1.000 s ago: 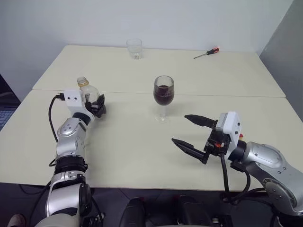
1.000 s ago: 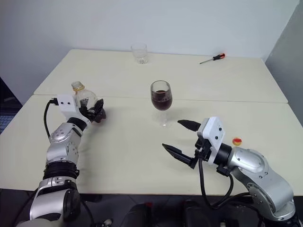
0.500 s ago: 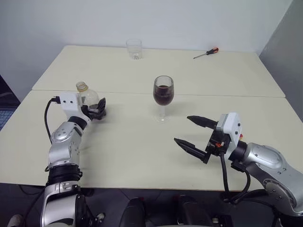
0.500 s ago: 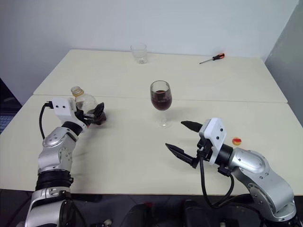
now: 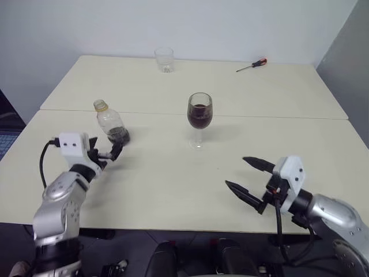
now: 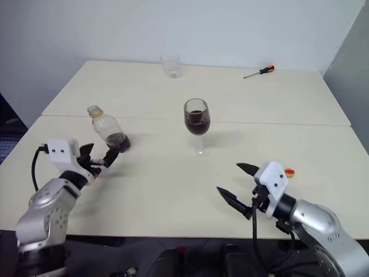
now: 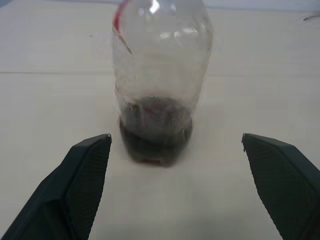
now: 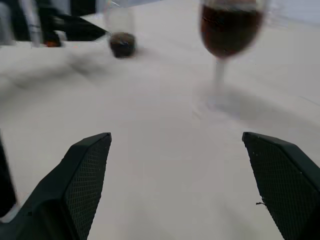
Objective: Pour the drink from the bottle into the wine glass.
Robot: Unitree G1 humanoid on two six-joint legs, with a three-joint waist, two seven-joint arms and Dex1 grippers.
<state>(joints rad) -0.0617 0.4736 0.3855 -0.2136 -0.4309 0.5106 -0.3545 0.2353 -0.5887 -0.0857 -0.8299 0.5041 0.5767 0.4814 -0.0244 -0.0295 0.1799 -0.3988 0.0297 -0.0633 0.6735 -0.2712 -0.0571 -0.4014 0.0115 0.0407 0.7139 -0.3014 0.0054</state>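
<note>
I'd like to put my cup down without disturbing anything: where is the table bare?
Widest bare patch: between the wine glass and the table's near edge. Also free: the far half between tumbler and screwdriver. Crowded: around the bottle, where the open left gripper hovers.

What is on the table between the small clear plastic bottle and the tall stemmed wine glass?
Nothing. Between the small clear plastic bottle and the clear stemmed wine glass there is just bare cream tabletop, as both head views show.
</note>
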